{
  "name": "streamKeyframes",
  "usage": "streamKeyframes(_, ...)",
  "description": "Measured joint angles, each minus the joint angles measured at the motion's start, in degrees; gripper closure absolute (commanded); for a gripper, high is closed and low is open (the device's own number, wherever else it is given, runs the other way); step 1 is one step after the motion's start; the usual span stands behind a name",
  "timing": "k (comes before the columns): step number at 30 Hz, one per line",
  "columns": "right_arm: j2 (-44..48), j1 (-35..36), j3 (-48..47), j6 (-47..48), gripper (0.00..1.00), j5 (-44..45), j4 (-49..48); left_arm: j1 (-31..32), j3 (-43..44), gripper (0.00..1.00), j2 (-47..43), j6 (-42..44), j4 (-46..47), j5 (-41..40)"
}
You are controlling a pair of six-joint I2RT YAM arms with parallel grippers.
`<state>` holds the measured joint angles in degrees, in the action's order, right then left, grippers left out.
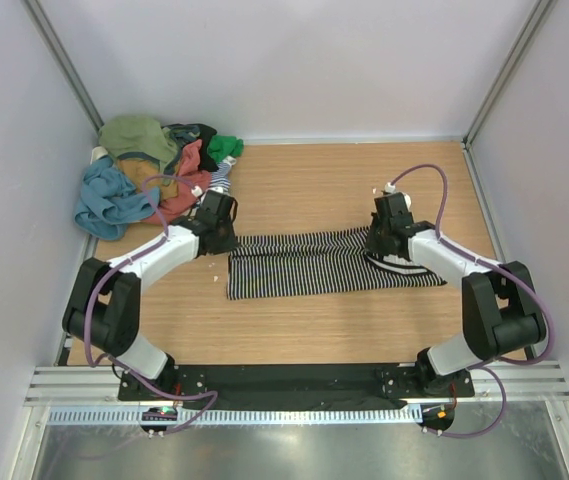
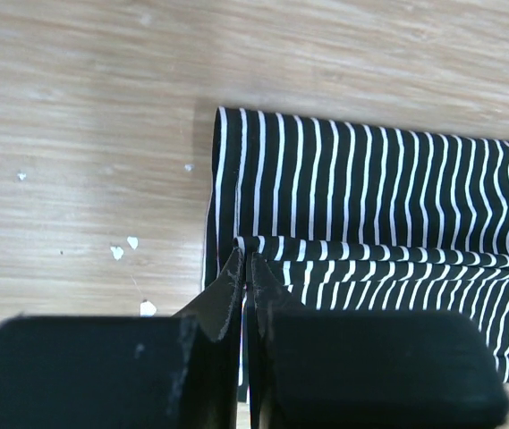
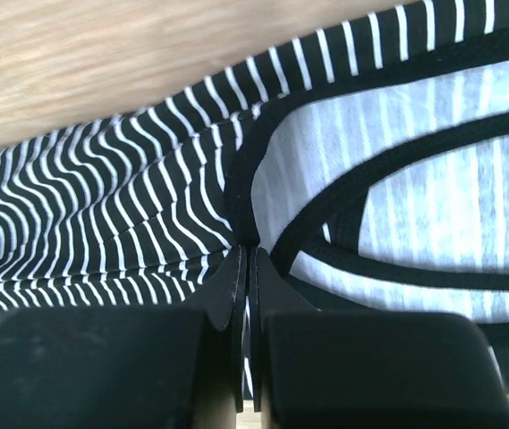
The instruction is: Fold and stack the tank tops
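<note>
**Top view.** The striped top [image 1: 314, 265] lies as a long flat band across the middle of the counter [image 1: 364, 190], its length parallel to the near edge. The left pincer [image 1: 222, 228] is down at the band's far left corner. The right pincer [image 1: 382, 250] is down on the far edge, toward the right end. My reading is that holding both ends of one long edge lets the arms carry that edge over together and keep the fold straight. The pile of tops [image 1: 149, 170] is heaped in the far left corner, clear of the band, so the working area is free for this one garment.

**Left wrist view.** The left pincer is clenched, with its tips meeting on the edge of an upper layer of striped cloth near the band's left end. A rolled fold runs along the side away from the camera, so the cloth is already doubled here. A few white specks [image 2: 131, 242] lie on the bare wood beside it.

**Right wrist view.** The right pincer is clenched on the cloth where the black binding of an opening meets the striped body. The pale inside of the top shows past the tips. Gripping at the bound seam probably gives a firmer hold than the thin fabric alone.

**Judgement.** The fold is part done and stacking has not begun. The risk is that only one layer is pinched.
</note>
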<state>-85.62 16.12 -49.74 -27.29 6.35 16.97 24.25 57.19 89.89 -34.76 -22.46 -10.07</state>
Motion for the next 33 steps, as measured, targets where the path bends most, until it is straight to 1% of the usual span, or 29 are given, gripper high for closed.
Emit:
streamKeyframes(1, 0.20, 0.07, 0.72, -0.26, 0.98, 0.09, -0.28, 0.09, -0.55, 1.00, -0.44, -0.44, 0.13, 0.00)
streamKeyframes(3, 1.05, 0.17, 2.43, -1.07, 0.94, 0.44, -0.74, 0.17, -1.62, 1.00, -1.07, -1.11, 0.37, 0.02)
streamKeyframes(4, 1.75, 0.28, 3.39, -1.60, 0.91, 0.52, -1.14, 0.20, -2.10, 1.00, -1.20, -1.38, 0.46, 0.00)
streamKeyframes(5, 2.54, 0.33, 4.39, -2.01, 0.82, 0.61, -1.60, 0.22, -2.54, 1.00, -1.25, -1.88, 0.59, 0.00)
streamKeyframes(7, 4.02, 0.50, 6.25, -2.84, 0.80, 1.11, -2.69, 0.26, -3.45, 0.99, -1.25, -2.60, 0.92, -0.02)
streamKeyframes(10, 5.44, 0.50, 7.96, -3.32, 0.77, 2.71, -3.02, 0.26, -5.01, 0.87, -1.25, -3.45, 1.03, -0.61)
streamKeyframes(12, 6.36, 0.48, 8.46, -3.52, 0.73, 3.82, -2.99, 0.22, -5.92, 0.80, -1.36, -4.04, 0.98, -1.25)
streamKeyframes(13, 7.04, 0.44, 8.52, -3.58, 0.71, 4.31, -2.89, 0.20, -6.27, 0.71, -1.53, -4.24, 0.94, -1.51)
streamKeyframes(14, 7.78, 0.42, 8.52, -3.61, 0.70, 4.63, -2.86, 0.22, -6.60, 0.67, -1.95, -4.17, 0.87, -1.81)
streamKeyframes(16, 9.42, 0.42, 8.52, -3.67, 0.70, 5.01, -2.93, 0.22, -7.10, 0.59, -3.32, -4.72, 0.74, -2.27)
streamKeyframes(19, 11.08, 0.42, 8.46, -3.67, 0.70, 4.81, -3.19, 0.22, -7.23, 0.53, -6.45, -5.07, 0.68, -2.56)
streamKeyframes(24, 9.55, 0.46, 7.08, -3.43, 0.68, 2.67, -3.19, 0.22, -7.21, 0.48, -10.21, -5.22, 0.76, -2.60)
streamKeyframes(29, 6.62, 1.09, 5.66, -3.04, 0.67, 1.01, -3.41, 0.22, -6.47, 0.48, -8.63, -5.14, 0.70, -2.05)
streamKeyframes(31, 4.68, 1.42, 4.92, -2.84, 0.69, 0.66, -3.54, 0.28, -5.20, 0.50, -6.14, -5.05, 0.74, -1.86)
streamKeyframes(33, 2.71, 1.53, 4.22, -2.71, 0.72, 0.33, -3.69, 0.28, -4.22, 0.56, -3.78, -4.94, 0.81, -1.62)
